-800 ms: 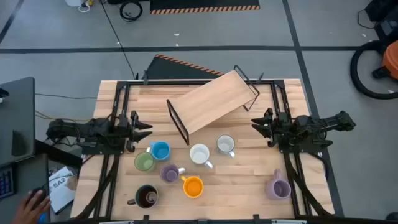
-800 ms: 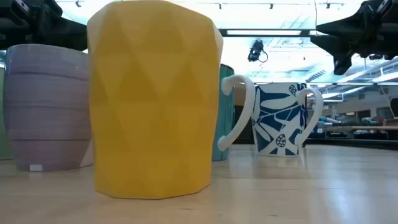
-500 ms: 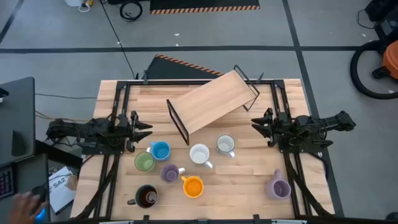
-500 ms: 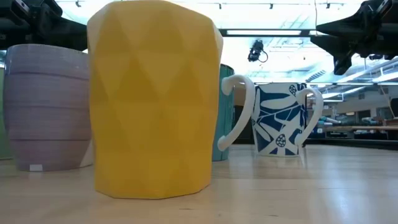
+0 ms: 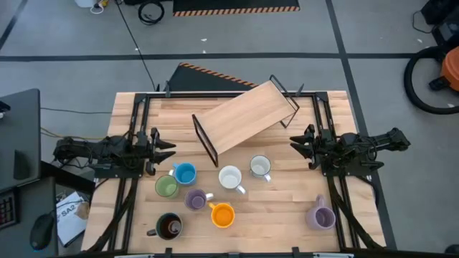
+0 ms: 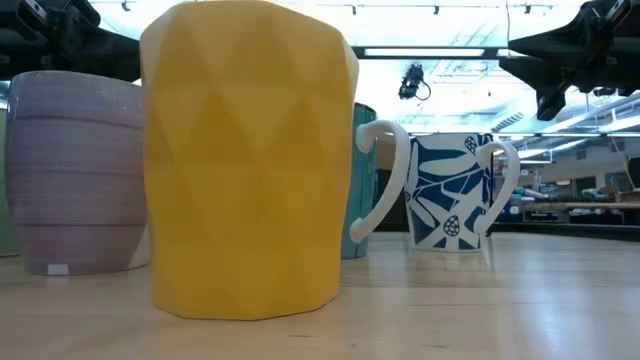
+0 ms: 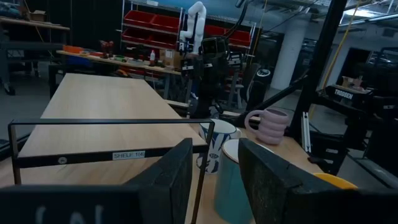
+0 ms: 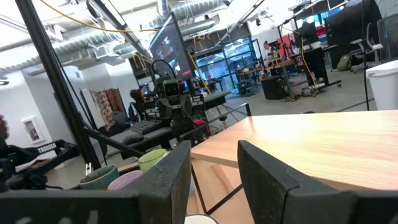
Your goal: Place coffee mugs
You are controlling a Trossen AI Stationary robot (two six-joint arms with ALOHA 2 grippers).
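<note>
both grippers, left (image 5: 171, 149) and right (image 5: 294, 142), hang slightly open and empty; mugs (image 5: 222, 214) cluster near the shelf (image 5: 244, 116).

In the low view, the orange mug (image 6: 250, 160) hides some mugs behind.

The high view looks straight down from well above, taking in the whole pale wooden table (image 5: 287, 208) and both arms. The low view sits at tabletop height, so near the faceted orange-yellow mug (image 6: 248, 160) (image 5: 223, 214) that it fills much of the picture, facing level across into the room. Each wrist view looks forward between its own two dark fingers (image 7: 171, 177) (image 8: 171, 177), across the table toward the opposite arm. All share the mugs.
</note>
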